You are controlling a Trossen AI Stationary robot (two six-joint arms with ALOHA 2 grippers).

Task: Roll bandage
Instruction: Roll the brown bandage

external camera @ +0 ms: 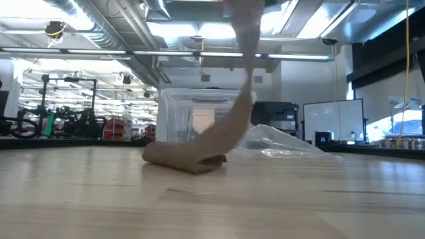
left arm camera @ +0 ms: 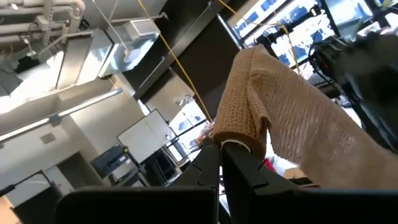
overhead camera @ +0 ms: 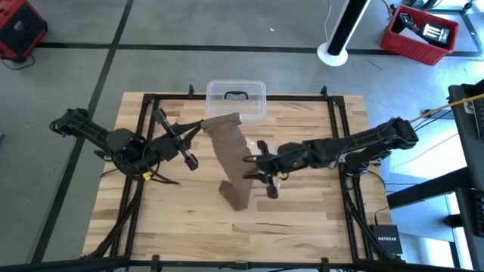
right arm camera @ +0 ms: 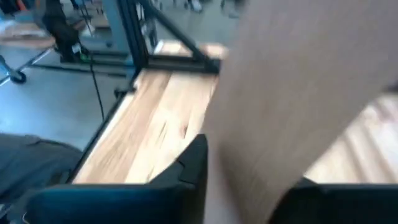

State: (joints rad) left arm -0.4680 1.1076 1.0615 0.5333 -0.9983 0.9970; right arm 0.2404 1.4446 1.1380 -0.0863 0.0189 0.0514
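The brown bandage (overhead camera: 231, 159) runs from a raised far end near the clear box down to a bunched near end (external camera: 182, 158) that lies on the table. My left gripper (overhead camera: 203, 125) is shut on the raised far end, high above the table. My right gripper (overhead camera: 253, 168) is open at the strip's right side, about midway along it. In the right wrist view the strip (right arm camera: 292, 93) passes between its two fingers. In the low view the strip (external camera: 242, 79) hangs from the picture's top, and both grippers are out of view there. My left gripper pinches the bandage's far end (left arm camera: 239, 134) between its two shut fingers. The fabric is wound into a small roll at the fingertips. The strip hangs from this hold down toward the table, lifted clear except for its near end. My right gripper has a finger (right arm camera: 196, 165) on each side of the strip. Whether the fingers touch the strip, I cannot tell.
A clear plastic box with a dark handle (overhead camera: 236, 98) stands at the table's far edge, just behind the bandage. A crinkled clear plastic bag (external camera: 285, 143) lies beside it. A black frame (overhead camera: 333, 113) runs around the wooden tabletop.
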